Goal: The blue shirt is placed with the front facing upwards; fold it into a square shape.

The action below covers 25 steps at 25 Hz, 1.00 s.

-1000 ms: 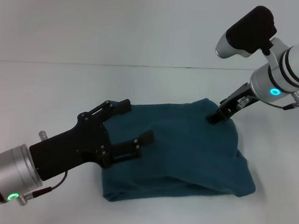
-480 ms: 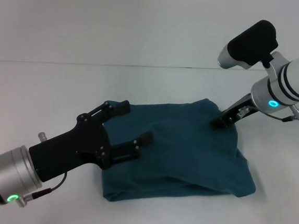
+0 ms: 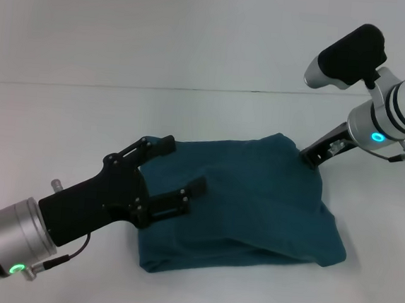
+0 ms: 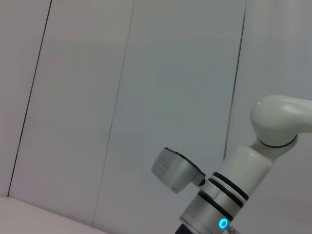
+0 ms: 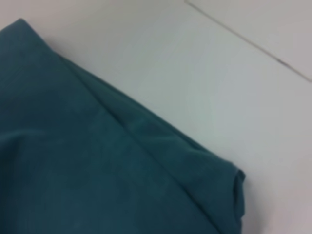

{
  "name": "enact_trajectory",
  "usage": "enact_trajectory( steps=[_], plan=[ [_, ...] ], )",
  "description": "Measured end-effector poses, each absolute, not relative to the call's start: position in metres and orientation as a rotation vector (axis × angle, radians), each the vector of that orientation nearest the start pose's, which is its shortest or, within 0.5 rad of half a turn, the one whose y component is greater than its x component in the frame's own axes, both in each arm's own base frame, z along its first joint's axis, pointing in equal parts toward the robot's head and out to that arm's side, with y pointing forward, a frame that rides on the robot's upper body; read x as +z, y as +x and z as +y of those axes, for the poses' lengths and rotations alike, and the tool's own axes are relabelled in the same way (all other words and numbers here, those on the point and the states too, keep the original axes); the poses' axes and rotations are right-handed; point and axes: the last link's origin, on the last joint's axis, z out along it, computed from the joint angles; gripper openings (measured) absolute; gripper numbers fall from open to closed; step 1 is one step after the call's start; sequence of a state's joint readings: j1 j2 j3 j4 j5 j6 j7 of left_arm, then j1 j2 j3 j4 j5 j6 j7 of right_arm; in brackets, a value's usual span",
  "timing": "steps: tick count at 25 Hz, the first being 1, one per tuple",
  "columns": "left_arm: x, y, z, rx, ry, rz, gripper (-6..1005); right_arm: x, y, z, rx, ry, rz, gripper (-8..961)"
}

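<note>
The dark teal-blue cotton shirt (image 3: 244,201) lies folded into a rough, puffy square on the white table (image 3: 63,125). The left gripper (image 3: 181,169), fingers spread open, hovers well above its left edge. The right gripper (image 3: 313,155) sits at its far-right corner; whether it is clamped, I cannot tell. Pressing down evenly should flatten the bulging layers.

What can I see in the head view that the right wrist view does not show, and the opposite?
Only the head view shows both grippers: the left gripper open over the left part of the blue shirt, and the right gripper at its far-right edge. Only the right wrist view shows closely the stacked folded layers at one shirt corner. Both show the shirt lying folded on the white table.
</note>
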State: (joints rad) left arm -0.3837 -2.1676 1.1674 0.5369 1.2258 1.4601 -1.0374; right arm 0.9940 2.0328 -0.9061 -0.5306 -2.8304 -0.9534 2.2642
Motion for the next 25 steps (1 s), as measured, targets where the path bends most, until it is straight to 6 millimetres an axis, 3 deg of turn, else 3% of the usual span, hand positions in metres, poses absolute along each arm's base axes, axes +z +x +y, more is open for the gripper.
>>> enact_trajectory(
  steps=[2,5,25],
  plan=[
    [-0.050,-0.220,0.302,-1.222,-2.445,-0.452,933,-0.005,0.223,0.462,-0.380,-2.352,0.839,32],
    [-0.051,-0.221,0.301,-1.222,-2.445,-0.460,933,-0.003,0.221,0.463,-0.364,-2.340,0.840,56],
    [-0.052,-0.219,0.303,-1.225,-2.452,-0.462,934,-0.015,0.229,0.456,-0.371,-2.346,0.934,610]
  ],
)
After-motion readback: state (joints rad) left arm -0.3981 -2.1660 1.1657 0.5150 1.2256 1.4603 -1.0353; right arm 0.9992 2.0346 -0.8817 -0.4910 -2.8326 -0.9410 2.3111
